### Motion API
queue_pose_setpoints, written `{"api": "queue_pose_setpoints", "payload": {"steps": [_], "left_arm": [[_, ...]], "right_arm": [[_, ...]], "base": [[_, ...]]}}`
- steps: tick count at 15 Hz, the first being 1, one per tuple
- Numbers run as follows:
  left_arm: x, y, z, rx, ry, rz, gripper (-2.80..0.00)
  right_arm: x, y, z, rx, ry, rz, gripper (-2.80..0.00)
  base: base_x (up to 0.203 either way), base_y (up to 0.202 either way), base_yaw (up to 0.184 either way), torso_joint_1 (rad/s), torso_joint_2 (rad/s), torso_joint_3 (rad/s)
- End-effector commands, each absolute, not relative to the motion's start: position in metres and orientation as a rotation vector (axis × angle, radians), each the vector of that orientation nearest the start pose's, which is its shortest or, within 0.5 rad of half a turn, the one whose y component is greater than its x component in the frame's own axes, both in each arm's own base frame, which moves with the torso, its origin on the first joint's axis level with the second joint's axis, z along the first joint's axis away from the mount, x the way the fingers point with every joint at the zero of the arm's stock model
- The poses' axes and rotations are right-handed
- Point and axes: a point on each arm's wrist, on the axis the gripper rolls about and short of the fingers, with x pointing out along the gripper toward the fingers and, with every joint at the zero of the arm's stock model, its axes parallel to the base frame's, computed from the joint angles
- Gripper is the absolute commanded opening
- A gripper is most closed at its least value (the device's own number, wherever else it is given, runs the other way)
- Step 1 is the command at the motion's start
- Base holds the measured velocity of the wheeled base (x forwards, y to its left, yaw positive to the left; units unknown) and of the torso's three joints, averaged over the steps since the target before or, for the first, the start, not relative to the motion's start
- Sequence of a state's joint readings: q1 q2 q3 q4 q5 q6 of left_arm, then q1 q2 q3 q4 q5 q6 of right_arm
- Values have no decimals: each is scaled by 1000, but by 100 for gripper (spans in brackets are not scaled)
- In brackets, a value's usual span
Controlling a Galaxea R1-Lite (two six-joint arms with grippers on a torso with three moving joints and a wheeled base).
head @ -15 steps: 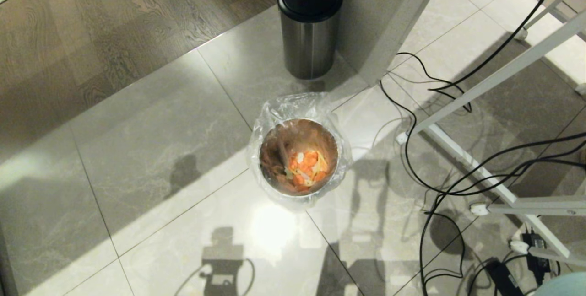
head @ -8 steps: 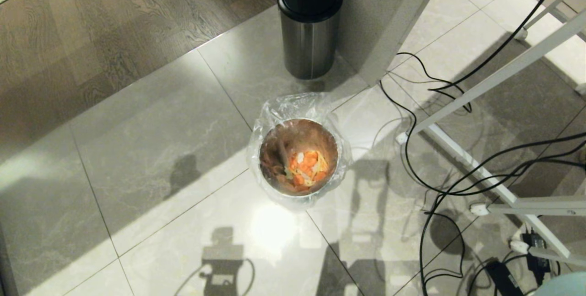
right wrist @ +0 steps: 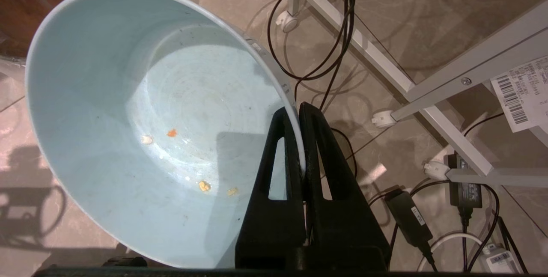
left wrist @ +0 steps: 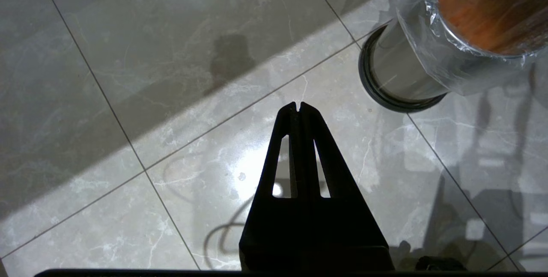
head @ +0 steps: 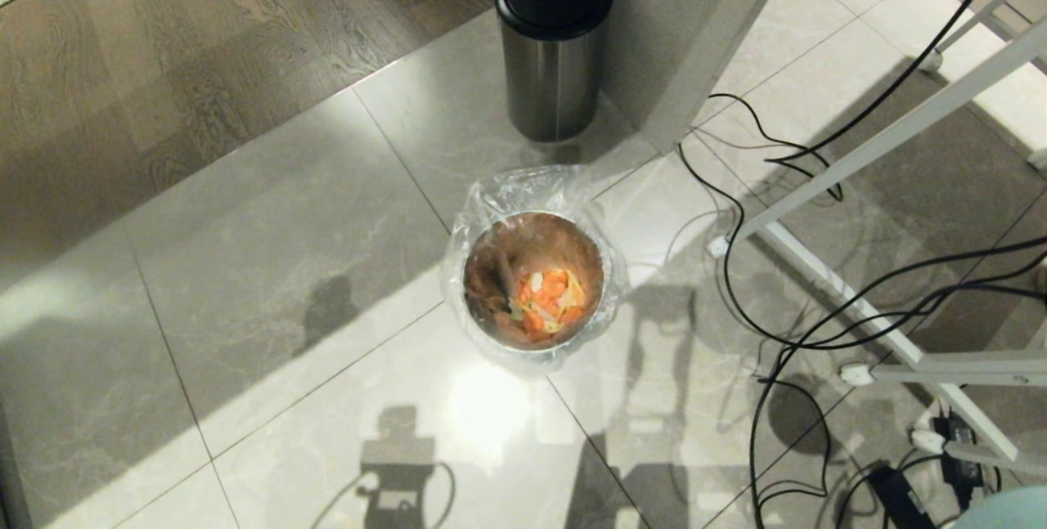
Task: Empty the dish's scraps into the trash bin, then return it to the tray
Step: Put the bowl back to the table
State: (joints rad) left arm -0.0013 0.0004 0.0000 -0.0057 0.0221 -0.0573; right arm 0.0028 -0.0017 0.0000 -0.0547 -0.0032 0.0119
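the right wrist view shows the dish (right wrist: 128, 110), nearly emptied, pinched at its rim by the right gripper (right wrist: 298, 116); the scraps (head: 548, 300) are seen inside the trash bin (head: 491, 226); the left gripper (left wrist: 298, 108) is pressed together.

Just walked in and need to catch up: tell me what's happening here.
The right claw is shut on the rim of the pale blue dish, which holds only a few crumbs. The orange scraps lie in the bagged trash bin on the floor. The left claw is shut and empty beside the bin. The tray is not in view, so returning the dish remains.

Head view looks steeply down on the trash bin (head: 533, 280) (shared, closer, with the left wrist view).
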Motion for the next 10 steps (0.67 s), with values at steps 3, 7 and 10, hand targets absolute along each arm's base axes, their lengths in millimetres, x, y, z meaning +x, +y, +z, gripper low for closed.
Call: {"api": "queue_pose_setpoints", "payload": {"steps": [3, 7, 10], "left_arm": [[-23, 1, 76, -58, -5, 23, -280], [-23, 1, 76, -58, -6, 22, -280], [-23, 1, 76, -58, -5, 22, -280]], "right_arm": [[-23, 0, 81, 12, -55, 0, -280], [-23, 0, 81, 12, -55, 0, -280], [-23, 0, 81, 12, -55, 0, -280]], "base": [[0, 0, 0, 0, 0, 0], [0, 0, 0, 0, 0, 0], [0, 0, 0, 0, 0, 0]]}}
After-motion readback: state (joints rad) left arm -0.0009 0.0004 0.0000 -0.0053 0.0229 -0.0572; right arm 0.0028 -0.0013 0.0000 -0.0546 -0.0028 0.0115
